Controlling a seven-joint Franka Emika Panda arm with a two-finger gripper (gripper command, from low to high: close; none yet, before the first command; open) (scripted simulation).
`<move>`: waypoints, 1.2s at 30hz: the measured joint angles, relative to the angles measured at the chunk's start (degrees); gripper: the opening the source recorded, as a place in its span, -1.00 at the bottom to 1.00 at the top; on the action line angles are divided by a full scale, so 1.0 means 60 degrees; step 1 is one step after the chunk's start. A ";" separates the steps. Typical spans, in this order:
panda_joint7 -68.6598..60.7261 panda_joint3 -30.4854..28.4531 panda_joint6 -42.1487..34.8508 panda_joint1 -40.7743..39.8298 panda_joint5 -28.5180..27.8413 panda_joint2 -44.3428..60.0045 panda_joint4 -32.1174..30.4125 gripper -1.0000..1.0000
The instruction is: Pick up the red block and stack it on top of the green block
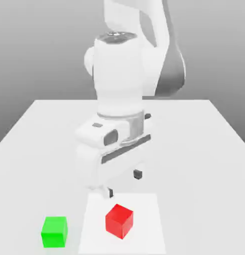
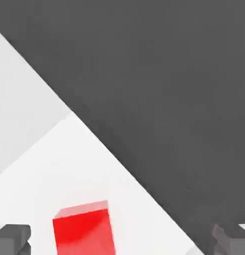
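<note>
In the exterior view there is one robot arm (image 1: 119,74), one end effector (image 1: 124,186), one red cube (image 1: 119,221) and one green cube (image 1: 55,232), so two cubes in all. They share one pale bench (image 1: 194,149) with one white rectangular patch (image 1: 144,204) at its near part. I see no box, bowl or other container; the flat patch is the only thing that bears a cube apart from the bench. The red cube sits on that patch, turned so that one of its upright edges faces the camera. The green cube rests on the bench just beside the patch, towards the exterior view's left, set more squarely. The two cubes are apart, with a strip of bench and patch between them, and neither is stacked. The end effector hangs above the bench, its two fingers spread wide with nothing between them, the red cube nearer the camera than they are. Nothing stands between the two cubes, and nothing lies on top of either one.

In the hand view one red cube (image 2: 84,233) shows, partly cut off by the picture's border, on the white patch. The two fingertips (image 2: 12,240) are far apart, and the cube is not gripped. A dark grey area lies beyond the bench's straight edge.
</note>
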 joint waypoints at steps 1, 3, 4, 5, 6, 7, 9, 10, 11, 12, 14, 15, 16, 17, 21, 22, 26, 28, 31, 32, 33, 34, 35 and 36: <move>-0.0291 0.0040 0.0205 -0.0039 0.0023 0.0339 -0.0073 0.00; -0.0693 0.0223 0.0717 -0.0172 0.0284 0.1026 -0.0057 0.00; -0.0855 0.0363 0.0994 -0.0275 0.0455 0.1372 -0.0017 0.00; -0.1003 0.0526 0.1276 -0.0400 0.0631 0.1717 0.0030 0.00; -0.1141 0.0706 0.1561 -0.0542 0.0805 0.2064 0.0081 0.00; -0.1220 0.0868 0.1790 -0.0679 0.0911 0.2340 0.0121 -1.00; -0.1219 0.0868 0.1787 -0.0679 0.0910 0.2339 0.0121 -1.00; -0.1218 0.0868 0.1782 -0.0680 0.0909 0.2339 0.0122 -1.00; -0.1216 0.0868 0.1773 -0.0680 0.0907 0.2339 0.0122 -1.00; -0.1213 0.0868 0.1765 -0.0681 0.0904 0.2338 0.0122 -1.00; -0.1229 0.0890 0.1799 -0.0701 0.0916 0.2372 0.0127 -1.00; -0.1138 0.0787 0.1620 -0.0623 0.0795 0.2147 0.0089 -1.00; -0.1011 0.0679 0.1381 -0.0553 0.0620 0.1860 0.0043 -1.00; -0.0874 0.0568 0.1118 -0.0482 0.0435 0.1542 -0.0007 -1.00; -0.0214 0.0052 0.0029 -0.0654 -0.0053 0.0573 0.0106 -1.00; 0.0017 -0.0215 -0.0226 -0.0882 -0.0030 0.0550 0.0328 -1.00; 0.0768 -0.1125 -0.0953 -0.1800 0.0238 0.0742 0.1206 -1.00; 0.0587 -0.1009 -0.0586 -0.2053 0.0657 0.1294 0.1357 -1.00; 0.0150 -0.0611 0.0163 -0.2398 0.1311 0.2178 0.1444 1.00; 0.0150 -0.0611 0.0163 -0.2398 0.1311 0.2178 0.1444 1.00; 0.0150 -0.0611 0.0163 -0.2398 0.1311 0.2178 0.1444 1.00; 0.0150 -0.0611 0.0163 -0.2398 0.1311 0.2178 0.1444 1.00; 0.0150 -0.0611 0.0163 -0.2398 0.1311 0.2178 0.1444 1.00; 0.0150 -0.0611 0.0163 -0.2398 0.1311 0.2178 0.1444 1.00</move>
